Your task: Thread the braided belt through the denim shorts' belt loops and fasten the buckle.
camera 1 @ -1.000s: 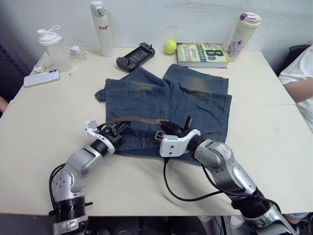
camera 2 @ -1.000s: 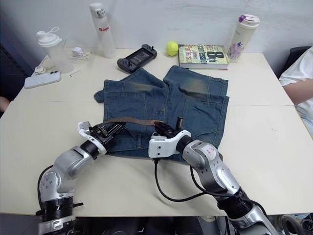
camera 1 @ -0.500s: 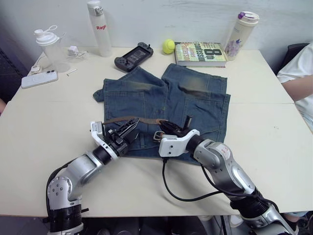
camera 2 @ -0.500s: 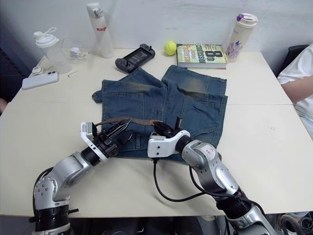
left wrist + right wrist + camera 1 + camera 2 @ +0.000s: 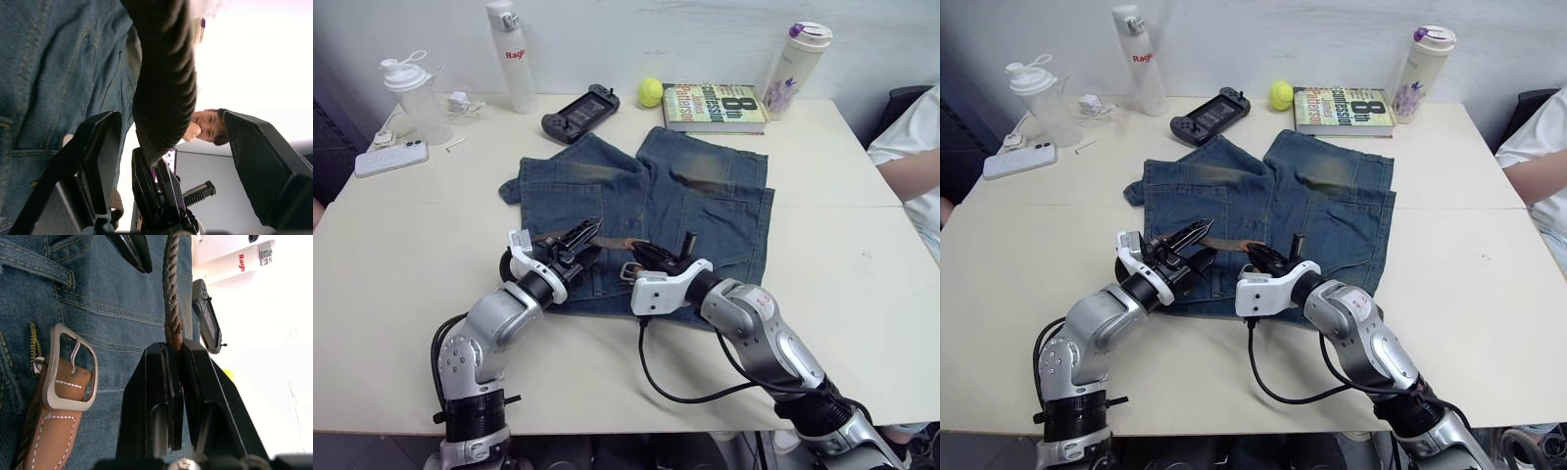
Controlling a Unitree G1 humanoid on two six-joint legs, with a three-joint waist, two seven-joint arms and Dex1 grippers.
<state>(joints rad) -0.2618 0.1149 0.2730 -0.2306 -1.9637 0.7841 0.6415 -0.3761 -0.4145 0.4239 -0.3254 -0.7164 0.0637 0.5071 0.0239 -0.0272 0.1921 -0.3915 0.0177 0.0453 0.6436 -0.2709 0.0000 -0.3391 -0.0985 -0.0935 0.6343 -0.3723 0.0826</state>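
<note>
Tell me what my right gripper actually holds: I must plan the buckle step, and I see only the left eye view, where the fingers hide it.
Observer: The right gripper is shut on the braided belt, pinching its leather-tipped end between the two fingers.
Operator: Is the buckle gripped too?
Observer: No. The buckle lies flat on the denim shorts beside that gripper, apart from its fingers, with the prong across the frame.
Operator: And the left side?
Observer: The left gripper is open. The belt runs between its fingers without being pinched.
</note>
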